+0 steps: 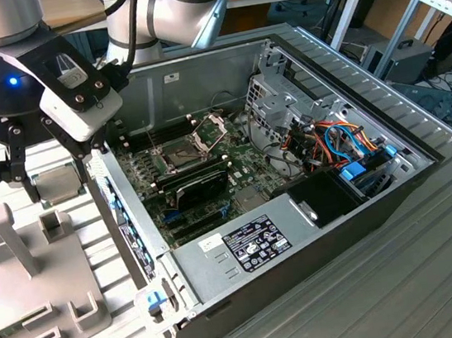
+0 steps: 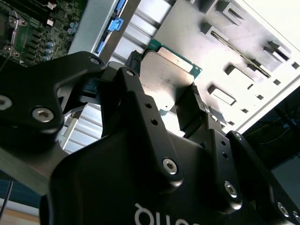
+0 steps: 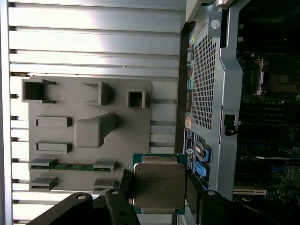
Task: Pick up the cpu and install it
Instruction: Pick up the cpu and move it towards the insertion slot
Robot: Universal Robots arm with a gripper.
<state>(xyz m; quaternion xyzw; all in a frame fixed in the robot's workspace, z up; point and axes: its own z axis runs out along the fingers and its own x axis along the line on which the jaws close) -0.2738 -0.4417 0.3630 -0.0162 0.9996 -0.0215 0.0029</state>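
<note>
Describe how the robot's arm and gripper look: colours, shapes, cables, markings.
The arm is made of rounded silver-grey tubes and joints, with a black cable running along it. The gripper is matte black, built of jointed link bars fastened with silver socket-head screws. A small blue light glows on its body, a pale grey bracket sits beside it, and white lettering marks its housing.

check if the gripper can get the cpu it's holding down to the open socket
Probably yes. The gripper holds the cpu outside the case; the case is open on top, the hinged plate stands raised off the socket, and nothing lies over it.
</note>
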